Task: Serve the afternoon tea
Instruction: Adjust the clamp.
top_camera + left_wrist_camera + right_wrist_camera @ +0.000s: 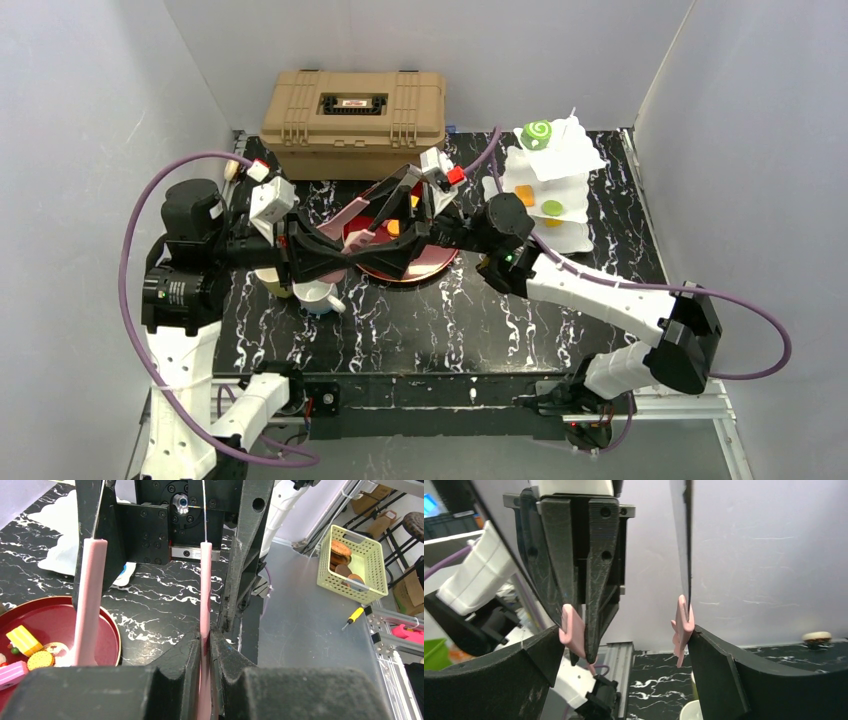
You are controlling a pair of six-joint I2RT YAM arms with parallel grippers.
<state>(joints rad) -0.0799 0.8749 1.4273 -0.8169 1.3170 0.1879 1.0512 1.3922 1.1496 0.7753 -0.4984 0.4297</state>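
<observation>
Left gripper [205,647] tight on pink tongs [90,605], their long axis toward the wide-open right gripper [624,640].

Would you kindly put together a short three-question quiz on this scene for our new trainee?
1. Fill in: the tan toolbox has its lid ___.
2. True or false: the left tool is shut on one arm of the pink tongs.
3. The green swirl roll sits: A) in the left tool B) on the white tiered stand C) on the toolbox.
Key: 1 closed; 2 true; 3 B.
</observation>
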